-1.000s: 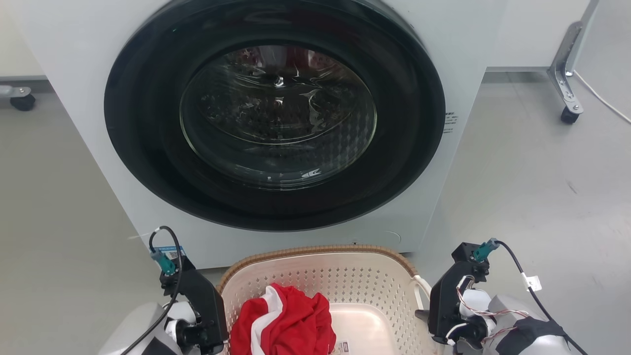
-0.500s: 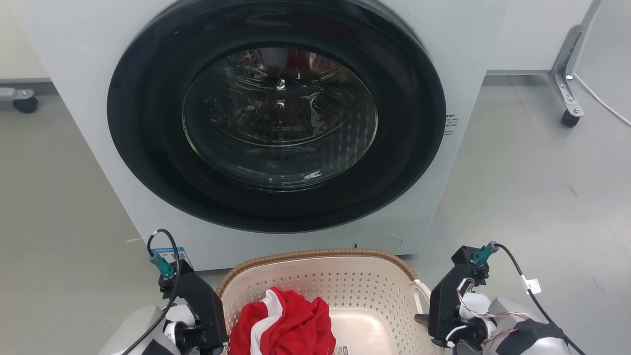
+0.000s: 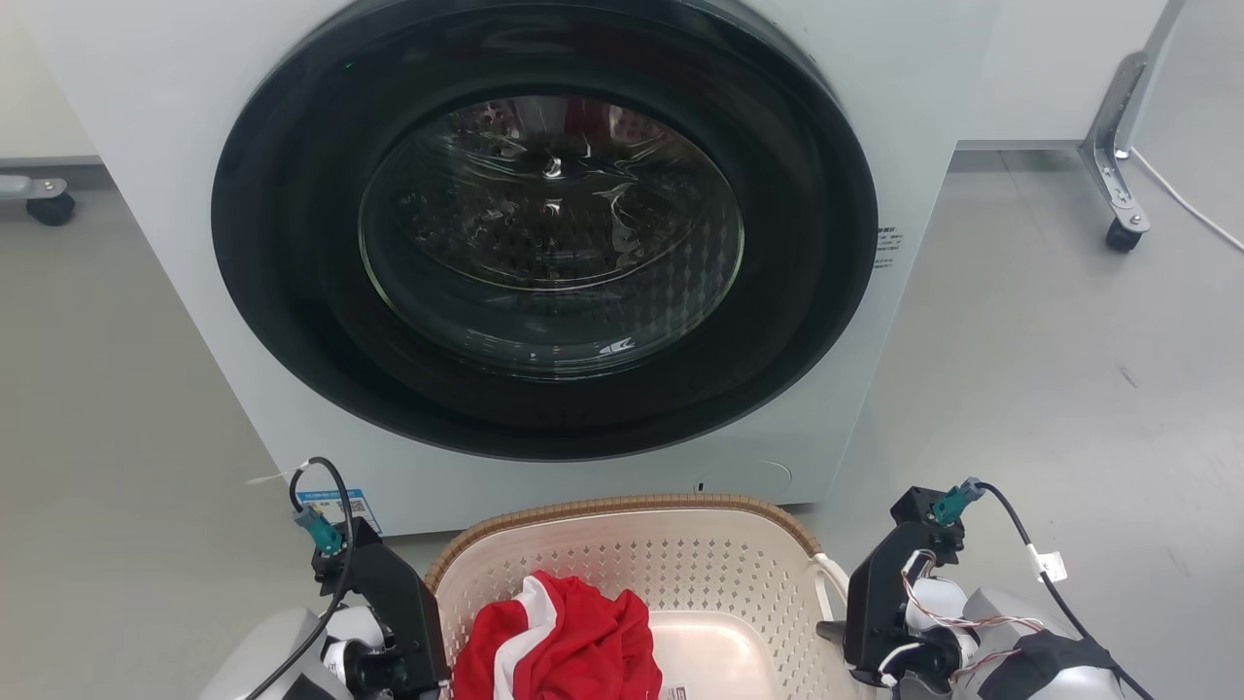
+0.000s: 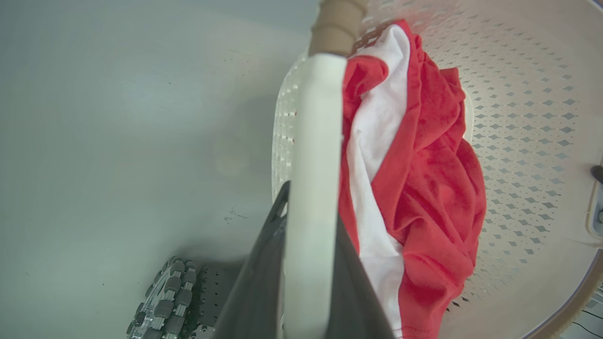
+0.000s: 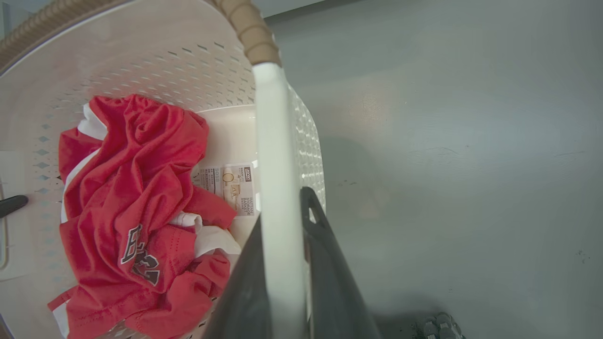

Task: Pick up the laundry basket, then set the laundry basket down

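Left gripper (image 4: 311,202), right gripper (image 5: 282,207): both clamped on laundry basket (image 3: 622,506). Lift apparently done; 1 step left: set-down.

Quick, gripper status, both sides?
Left gripper: closed on a white side handle of the cream-white perforated plastic laundry basket.
Right gripper: closed on the basket's other white handle.

Laundry test lab, front-loading washing machine (image 3: 544,262), bare grey floor (image 3: 1050,369), castered metal frame (image 3: 1111,146)
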Motion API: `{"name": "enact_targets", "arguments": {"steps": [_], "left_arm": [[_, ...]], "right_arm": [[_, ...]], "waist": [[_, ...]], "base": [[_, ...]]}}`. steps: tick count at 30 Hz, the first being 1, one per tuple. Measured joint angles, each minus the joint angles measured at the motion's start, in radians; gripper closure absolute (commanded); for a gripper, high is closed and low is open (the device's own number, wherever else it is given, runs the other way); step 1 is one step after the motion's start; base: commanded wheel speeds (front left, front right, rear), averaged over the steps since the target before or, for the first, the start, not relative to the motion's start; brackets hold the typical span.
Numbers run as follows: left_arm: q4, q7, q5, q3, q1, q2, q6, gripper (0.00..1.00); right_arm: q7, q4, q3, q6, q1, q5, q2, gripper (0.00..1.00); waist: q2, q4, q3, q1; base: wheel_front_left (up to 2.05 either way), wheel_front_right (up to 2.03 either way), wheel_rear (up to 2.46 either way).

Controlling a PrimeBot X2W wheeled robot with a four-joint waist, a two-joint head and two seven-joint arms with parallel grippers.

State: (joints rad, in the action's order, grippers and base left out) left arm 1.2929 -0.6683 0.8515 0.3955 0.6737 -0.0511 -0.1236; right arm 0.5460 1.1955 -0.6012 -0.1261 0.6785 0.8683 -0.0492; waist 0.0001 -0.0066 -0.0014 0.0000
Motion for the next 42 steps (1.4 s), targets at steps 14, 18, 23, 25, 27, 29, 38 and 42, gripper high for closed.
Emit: {"name": "enact_targets", "arguments": {"steps": [14,18,23,25,27,29,38,42], "left_arm": [[0.001,0.021,0.0,0.002,0.0,0.0,0.0,1.0],[-0.001,0.038,-0.001,0.007,0.0,0.0,0.0,1.0],[-0.007,0.068,-0.007,0.014,0.001,0.001,0.0,1.0],[-0.012,0.084,-0.008,0.015,0.001,0.001,0.0,1.0],[-0.016,0.1,-0.015,0.022,0.004,0.001,0.0,1.0],[-0.017,0.111,-0.018,0.022,0.007,0.001,0.0,1.0],[-0.037,0.201,-0.052,0.038,0.023,0.001,0.0,1.0],[-0.042,0.242,-0.059,0.044,0.029,0.001,0.0,1.0]], "right_arm": [[-0.011,0.0,-0.008,0.0,0.0,0.012,0.0,1.0],[-0.025,-0.001,-0.009,0.0,0.0,0.013,0.0,1.0],[-0.046,-0.002,-0.008,0.0,0.0,0.02,0.0,1.0],[-0.055,-0.004,-0.008,0.0,0.0,0.021,-0.001,1.0],[-0.065,-0.009,-0.009,0.0,0.0,0.021,-0.001,1.0],[-0.071,-0.011,-0.01,0.0,0.0,0.021,-0.002,1.0],[-0.135,-0.027,-0.021,0.0,0.009,0.011,-0.005,1.0],[-0.171,-0.033,-0.025,0.0,0.011,0.005,-0.005,1.0]], "waist": [[0.0,0.002,0.008,0.0],[0.0,0.003,0.014,0.0],[0.0,0.006,0.031,0.0],[0.0,0.007,0.04,0.0],[0.0,0.007,0.052,0.0],[0.0,0.007,0.058,0.0],[0.0,0.011,0.133,0.0001],[0.0,0.013,0.171,0.0001]], "base": [[0.0,0.0,0.0],[0.0,0.0,0.0],[0.0,0.0,0.0],[0.0,0.0,0.0],[0.0,0.0,0.0],[0.0,0.0,0.0],[0.0,0.0,0.0],[0.0,0.0,0.0]]}}
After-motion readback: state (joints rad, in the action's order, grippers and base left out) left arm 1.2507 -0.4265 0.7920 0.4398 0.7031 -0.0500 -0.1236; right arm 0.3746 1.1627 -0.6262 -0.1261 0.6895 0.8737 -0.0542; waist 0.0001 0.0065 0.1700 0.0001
